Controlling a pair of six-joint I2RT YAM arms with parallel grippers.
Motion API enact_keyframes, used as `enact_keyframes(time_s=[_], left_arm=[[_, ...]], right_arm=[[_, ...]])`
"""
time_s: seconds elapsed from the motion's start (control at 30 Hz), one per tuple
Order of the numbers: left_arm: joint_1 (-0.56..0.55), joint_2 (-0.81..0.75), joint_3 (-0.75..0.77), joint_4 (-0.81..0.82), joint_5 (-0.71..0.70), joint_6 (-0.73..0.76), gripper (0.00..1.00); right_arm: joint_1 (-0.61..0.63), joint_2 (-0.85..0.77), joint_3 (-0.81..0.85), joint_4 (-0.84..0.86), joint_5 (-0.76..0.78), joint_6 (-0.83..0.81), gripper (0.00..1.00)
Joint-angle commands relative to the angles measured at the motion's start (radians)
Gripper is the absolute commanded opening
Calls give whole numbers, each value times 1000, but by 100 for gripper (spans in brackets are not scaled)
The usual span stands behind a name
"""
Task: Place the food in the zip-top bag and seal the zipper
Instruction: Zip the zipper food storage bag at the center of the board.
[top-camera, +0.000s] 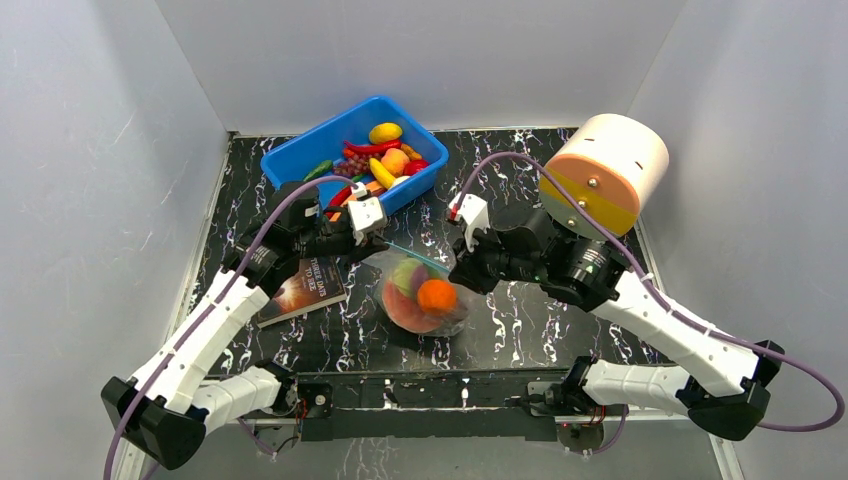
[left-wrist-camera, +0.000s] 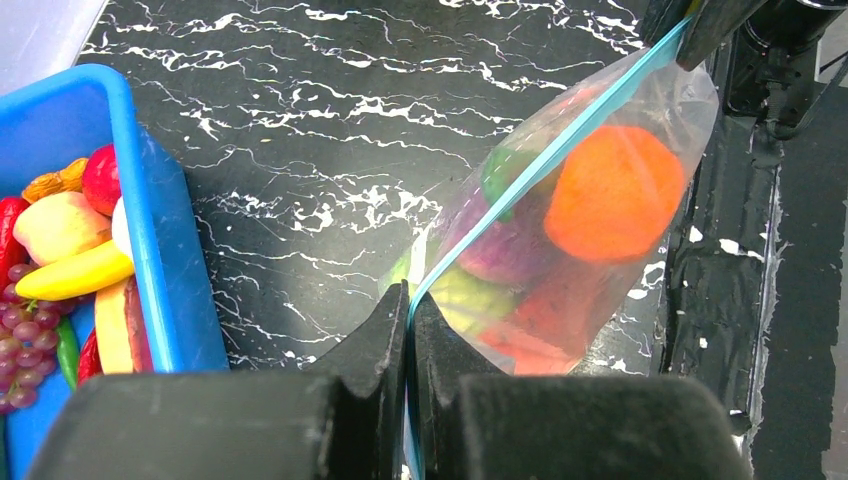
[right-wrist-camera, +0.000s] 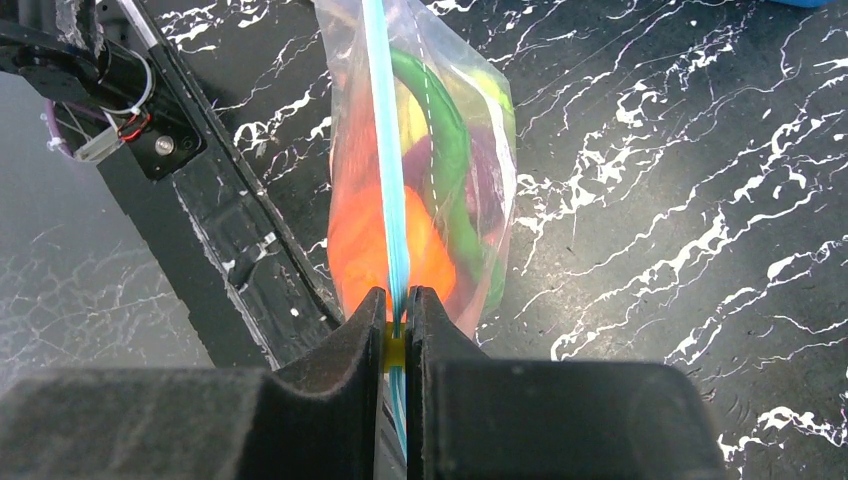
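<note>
Top view: the clear, crinkly zip-top bag (top-camera: 412, 300), holding colourful toy food (top-camera: 437, 296), sits near the blue plastic bin (top-camera: 320, 128).

Left wrist: the left gripper (left-wrist-camera: 410, 310) is pinched tight on the blue-green zipper strip (left-wrist-camera: 560, 150).

Right wrist: the right gripper (right-wrist-camera: 397, 320) likewise clamps the strip's other end.

The film looks limp, light and slippery, so the stiffer strip is probably the surest hold.

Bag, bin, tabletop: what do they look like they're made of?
Zip-top bag: thin clear plastic film, glossy. It crinkles, and the orange shows through it. Its zipper: blue-green strip, probably stiffer plastic. Bin: rigid blue moulded plastic, smooth with a slight sheen. Tabletop: black with white veins, a marble look. It may be printed laminate or sheet rather than stone; cannot tell.
</note>
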Motion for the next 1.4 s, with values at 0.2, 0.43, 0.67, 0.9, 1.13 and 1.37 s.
enact_keyframes(time_s=[0.2, 0.43, 0.67, 0.9, 1.13, 1.37], left_arm=[[37, -54, -11, 36, -106, -15, 0], [41, -53, -25, 7, -117, 3, 0], [95, -28, -26, 5, -145, -11, 0], [128, -13, -38, 68, -17, -88, 0], [129, -42, -20, 62, -23, -160, 13], [129, -83, 5, 73, -73, -253, 61]], right_arm=[[-5, -93, 6, -103, 72, 60, 0], [-5, -131, 9, -156, 122, 115, 0], [-6, -216, 9, -217, 199, 202, 0], [-6, -240, -26, -200, 140, 260, 0], [-5, -233, -80, -82, 17, 328, 0], [-18, -123, -158, -12, 145, 370, 0]])
